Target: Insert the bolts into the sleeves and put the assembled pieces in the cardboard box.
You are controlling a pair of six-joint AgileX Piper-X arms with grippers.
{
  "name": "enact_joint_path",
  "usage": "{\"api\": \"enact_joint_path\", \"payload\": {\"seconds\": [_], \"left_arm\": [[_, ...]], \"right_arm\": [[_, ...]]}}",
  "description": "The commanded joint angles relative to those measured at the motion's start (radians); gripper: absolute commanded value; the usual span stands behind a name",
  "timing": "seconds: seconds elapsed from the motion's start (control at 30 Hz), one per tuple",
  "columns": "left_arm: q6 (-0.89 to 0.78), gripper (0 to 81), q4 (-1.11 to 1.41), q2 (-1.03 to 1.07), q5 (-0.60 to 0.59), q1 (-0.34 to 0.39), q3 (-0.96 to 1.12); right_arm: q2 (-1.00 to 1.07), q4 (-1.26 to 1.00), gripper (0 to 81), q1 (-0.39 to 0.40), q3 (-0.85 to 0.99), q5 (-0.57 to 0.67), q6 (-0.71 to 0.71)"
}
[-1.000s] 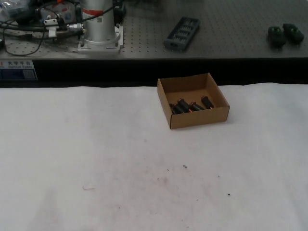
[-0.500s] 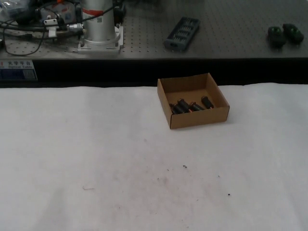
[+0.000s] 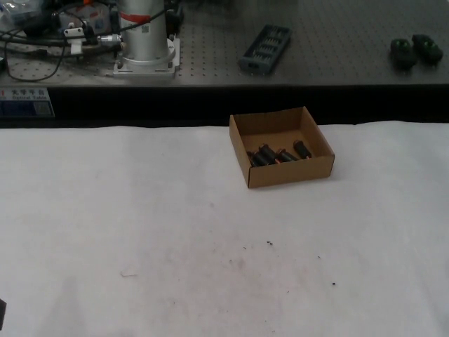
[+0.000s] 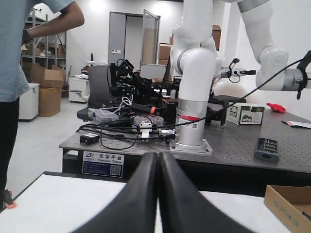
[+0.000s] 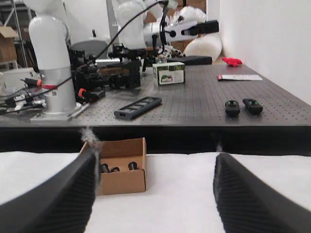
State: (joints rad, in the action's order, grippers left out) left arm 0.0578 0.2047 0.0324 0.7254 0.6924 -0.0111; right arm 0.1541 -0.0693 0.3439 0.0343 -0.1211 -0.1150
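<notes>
The cardboard box (image 3: 282, 146) stands open at the far middle of the white sheet, with several black assembled pieces (image 3: 277, 154) lying in a row inside it. In the right wrist view the box (image 5: 121, 180) sits ahead on the sheet and the tops of the pieces (image 5: 116, 169) show over its wall. My right gripper (image 5: 155, 158) is open, its fingers spread wide, with nothing between them. My left gripper (image 4: 159, 155) is shut with its fingers pressed together on nothing, high over the sheet. A corner of the box (image 4: 287, 206) is off to its side.
Behind the white sheet (image 3: 175, 232) runs a perforated metal bench (image 3: 337, 42) with a white robot base (image 3: 144, 35), cables, a dark rack (image 3: 265, 48) and two small dark green parts (image 3: 415, 50). A person stands close by in the left wrist view.
A small dark shape has come into the high view at its lower left edge. The box and the pieces in it have not moved.
</notes>
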Motion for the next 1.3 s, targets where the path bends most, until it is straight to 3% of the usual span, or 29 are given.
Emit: {"api": "enact_joint_path", "payload": {"seconds": [0.0,0.17,0.37,0.47,0.6,0.8,1.03,1.27], "left_arm": [[-0.078,0.6,0.038,0.072,-0.094,-0.098,0.011],[-0.144,0.6,0.105,0.24,-0.23,-0.218,0.011],[-0.153,0.6,0.277,0.403,-0.282,-0.279,0.011],[-0.142,0.6,0.318,0.419,-0.218,-0.28,0.011],[-0.096,0.6,0.385,0.419,-0.031,-0.28,0.011],[-0.064,0.6,0.445,0.419,-0.026,-0.28,0.011],[-0.036,0.6,0.441,0.404,0.12,-0.28,0.011],[0.022,0.6,0.438,0.289,0.139,-0.224,0.011]], "right_arm": [[0.086,-0.078,50.3,-0.007,0.0,-0.003,0.005],[0.266,-0.251,50.3,-0.007,0.0,-0.003,0.005],[0.391,-0.404,50.3,-0.007,0.0,0.0,-0.005],[0.393,-0.428,50.3,-0.007,0.0,0.0,-0.011],[0.372,-0.473,50.3,-0.007,0.0,0.0,-0.071],[0.323,-0.472,50.3,-0.007,-0.01,0.008,-0.07],[0.167,-0.391,50.3,-0.007,-0.034,0.011,-0.06],[0.06,-0.373,50.3,-0.007,-0.034,0.036,-0.037]]}}
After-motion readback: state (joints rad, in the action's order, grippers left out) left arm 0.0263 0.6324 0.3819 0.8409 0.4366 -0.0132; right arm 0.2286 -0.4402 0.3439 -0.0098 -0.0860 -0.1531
